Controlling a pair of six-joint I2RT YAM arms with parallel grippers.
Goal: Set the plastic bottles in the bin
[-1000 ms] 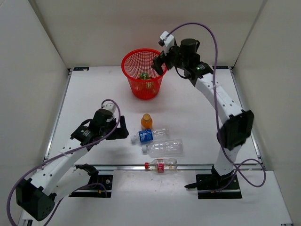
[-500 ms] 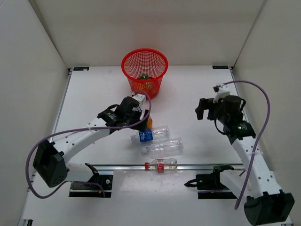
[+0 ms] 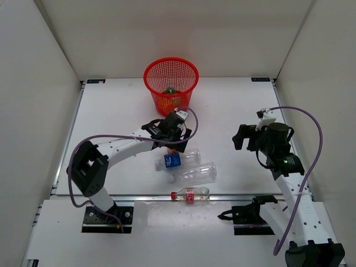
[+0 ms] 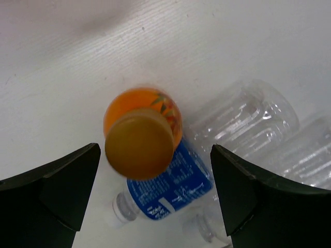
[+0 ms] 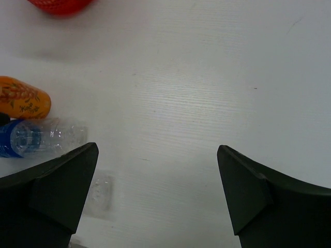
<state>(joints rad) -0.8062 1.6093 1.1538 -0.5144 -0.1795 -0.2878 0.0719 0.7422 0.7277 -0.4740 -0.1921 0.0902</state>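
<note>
An orange bottle (image 4: 142, 121) stands upright on the table, directly under my left gripper (image 4: 155, 149), between the open fingers and untouched. In the top view that gripper (image 3: 177, 135) hides the bottle. Next to it lie a clear bottle with a blue label (image 3: 177, 159) (image 4: 170, 183), a plain clear bottle (image 3: 194, 173) and a clear bottle with a red cap (image 3: 191, 194). The red mesh bin (image 3: 171, 83) stands at the back with a green bottle (image 3: 169, 89) inside. My right gripper (image 3: 240, 137) (image 5: 157, 149) hangs open over bare table on the right, with nothing in it.
White walls close in the table on the left, back and right. A metal rail (image 3: 144, 196) runs along the front edge, just beside the red-capped bottle. The right wrist view catches the orange bottle (image 5: 23, 103) and the bin's base (image 5: 59, 5) at its left.
My right arm swung back from above the bin to the right side of the table. My left arm moved from the left to directly above the orange bottle.
</note>
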